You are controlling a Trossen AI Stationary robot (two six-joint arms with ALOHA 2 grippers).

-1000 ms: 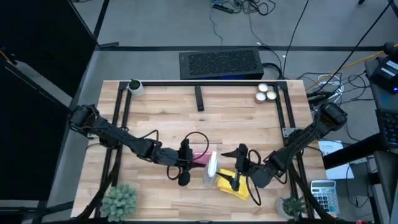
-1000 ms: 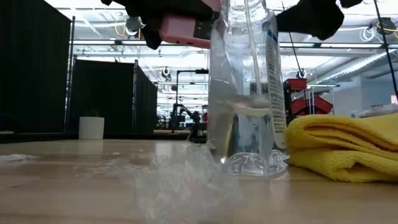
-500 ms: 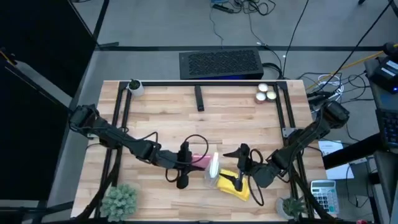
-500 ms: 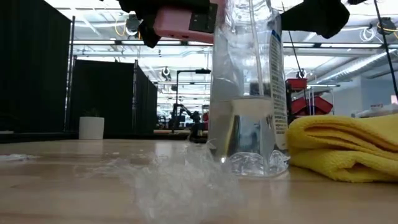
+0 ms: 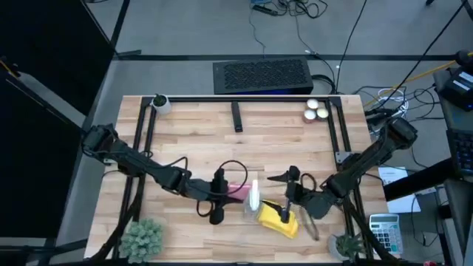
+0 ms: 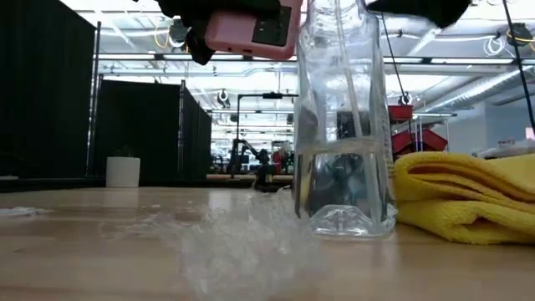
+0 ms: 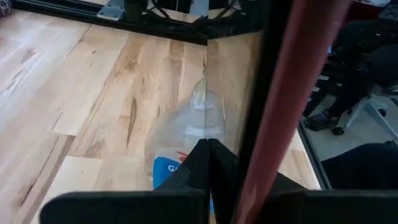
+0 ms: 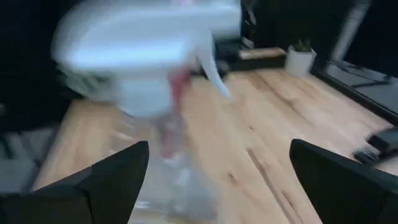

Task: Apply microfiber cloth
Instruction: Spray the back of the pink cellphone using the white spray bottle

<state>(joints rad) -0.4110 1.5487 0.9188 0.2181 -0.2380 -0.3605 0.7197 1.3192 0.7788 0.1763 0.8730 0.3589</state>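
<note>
The microfiber cloth point(image 5: 279, 219), yellow and folded, lies on the worktop point(image 5: 281, 140) near its front edge, right of centre. In the low view it point(image 6: 468, 196) sits flat at the right, cut off by the picture edge, its left part behind the spray bottle point(image 6: 343, 125).

That clear bottle stands upright just beside the cloth's left edge, touching or nearly so; cannot tell which. From above only its white head point(image 5: 253, 198) reads clearly. It is partly filled with liquid; the label shows only in the left wrist view point(image 7: 180, 171), half hidden behind dark gripper parts.

The right gripper point(image 5: 287, 198) hovers over the cloth's upper part, jaws spread apart, nothing between them; its wrist view shows both dark fingers point(image 8: 112, 183) wide at the edges with the bottle head point(image 8: 149, 43) badly blurred ahead.

The left gripper point(image 5: 219, 193) is just left of the bottle, holding a pink-cased phone point(image 6: 251, 29) above the worktop, jaws clamped on it; in the low view the phone's top is hidden under the dark gripper.

A wet, glassy smear point(image 6: 242, 238) spreads on the wood in front of the bottle.

Farther back: a small white pot point(image 5: 160, 103) at the left rear corner, three round white items point(image 5: 315, 110) at the right rear, a dark bar point(image 5: 236, 117) mid rear. Two green plants point(image 5: 142, 238) sit at the front corners.
</note>
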